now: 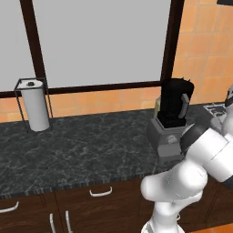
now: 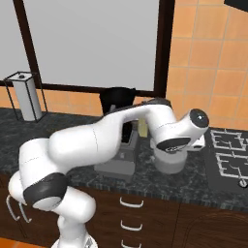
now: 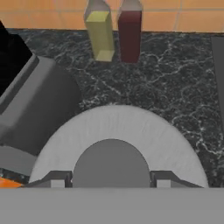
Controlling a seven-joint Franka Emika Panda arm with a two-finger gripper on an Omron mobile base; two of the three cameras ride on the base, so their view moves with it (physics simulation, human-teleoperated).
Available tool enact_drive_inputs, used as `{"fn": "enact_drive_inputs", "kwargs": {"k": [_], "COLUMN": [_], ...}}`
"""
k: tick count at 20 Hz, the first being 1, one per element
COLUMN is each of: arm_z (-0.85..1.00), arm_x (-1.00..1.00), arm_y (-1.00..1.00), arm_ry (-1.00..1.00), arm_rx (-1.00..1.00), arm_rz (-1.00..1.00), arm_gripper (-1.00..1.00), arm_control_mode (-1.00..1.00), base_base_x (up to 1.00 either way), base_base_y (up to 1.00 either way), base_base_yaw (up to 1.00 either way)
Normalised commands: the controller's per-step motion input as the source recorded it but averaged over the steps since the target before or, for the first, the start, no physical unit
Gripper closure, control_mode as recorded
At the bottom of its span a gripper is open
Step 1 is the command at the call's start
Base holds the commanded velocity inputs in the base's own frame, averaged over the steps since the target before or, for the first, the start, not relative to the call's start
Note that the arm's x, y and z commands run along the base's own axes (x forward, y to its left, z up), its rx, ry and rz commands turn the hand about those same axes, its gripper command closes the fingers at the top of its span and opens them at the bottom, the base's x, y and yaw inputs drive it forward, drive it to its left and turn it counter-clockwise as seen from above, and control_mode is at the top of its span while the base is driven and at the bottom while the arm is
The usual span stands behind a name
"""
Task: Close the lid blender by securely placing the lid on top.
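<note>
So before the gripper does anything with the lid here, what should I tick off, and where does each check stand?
1. Gripper centred over the lid knob: ok; a fingertip shows on each side of the knob.
2. Fingers closed on the knob: cannot tell.
3. Lid lying flat on the counter, beside the blender: ok.
4. Blender jar top open, ready for the lid: ok; no cap on it.
5. Yellow bottle and red bottle away from the lid: ok, they stand back by the wall.
</note>
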Motion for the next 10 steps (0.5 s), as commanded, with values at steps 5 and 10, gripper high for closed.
{"fn": "enact_drive_inputs", "kwargs": {"k": [5,10], "arm_z": [1.0,1.0], "arm_x": [-0.22,-0.11], "arm_y": [0.34,0.33], "arm_ry": [-0.08,-0.05], "arm_rx": [-0.08,-0.07], "arm_rz": [0.05,0.0], "arm_gripper": [1.0,1.0], "arm_control_mode": [-1.0,-1.0], "base_base_x": [0.0,0.0], "base_base_y": [0.0,0.0], "base_base_yaw": [0.0,0.0]}}
